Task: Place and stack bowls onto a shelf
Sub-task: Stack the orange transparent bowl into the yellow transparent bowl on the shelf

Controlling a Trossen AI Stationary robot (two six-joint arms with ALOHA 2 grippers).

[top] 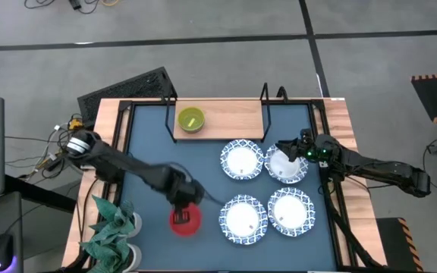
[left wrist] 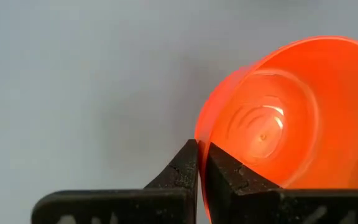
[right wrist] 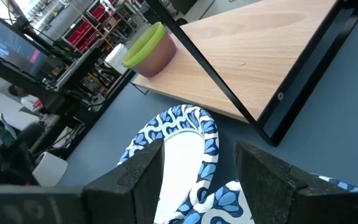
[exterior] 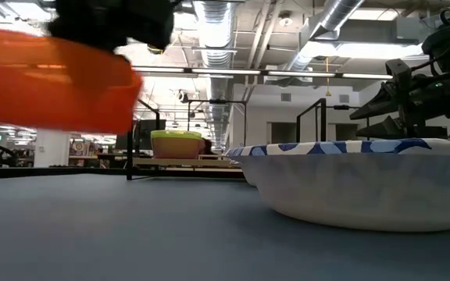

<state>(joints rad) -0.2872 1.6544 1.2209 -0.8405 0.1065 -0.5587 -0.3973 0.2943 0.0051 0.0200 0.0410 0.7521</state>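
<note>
No writing readable. Left gripper [left wrist: 199,168] is closed on rim of small red plastic bowl [left wrist: 278,118], lifted off table, well in front of light wooden shelf [top: 218,119]. Right gripper [right wrist: 197,168], fingers apart w/ nothing held, hovers over white blue-rimmed bowl [top: 287,164] near shelf's right end.

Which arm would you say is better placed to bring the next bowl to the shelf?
Probably the left. The left gripper is shut on the red bowl's rim, lifted off the table, with the shelf straight ahead. The right gripper hovers open over a white bowl, holding nothing yet.
</note>
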